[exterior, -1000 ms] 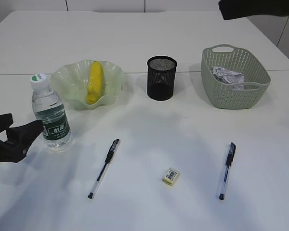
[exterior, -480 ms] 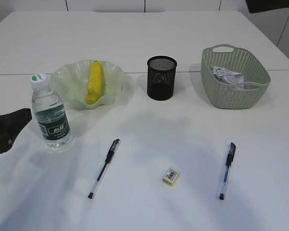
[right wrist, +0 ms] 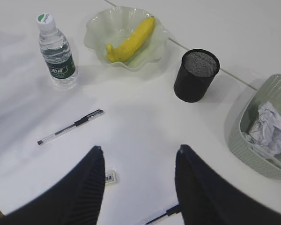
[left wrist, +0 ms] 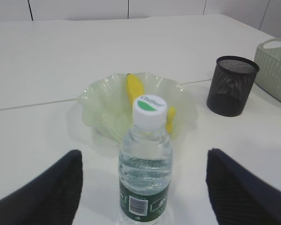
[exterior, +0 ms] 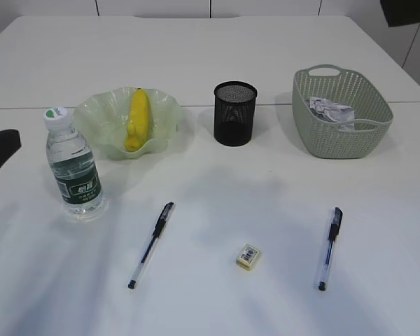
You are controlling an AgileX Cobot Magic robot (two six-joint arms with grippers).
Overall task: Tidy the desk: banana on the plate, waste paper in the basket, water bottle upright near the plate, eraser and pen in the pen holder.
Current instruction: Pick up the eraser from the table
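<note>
Beyond left fingers [left wrist: 143, 187]: water bottle [left wrist: 145, 161] upright, seemingly untouched; right fingers [right wrist: 139, 187] parted, empty.

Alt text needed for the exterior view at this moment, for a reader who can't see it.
On a white desk, a banana lies in a ruffled green plate, a water bottle stands upright beside it, and crumpled paper sits in a grey-green basket. A black mesh pen holder stands mid-desk; two pens and an eraser still lie in front.
</note>
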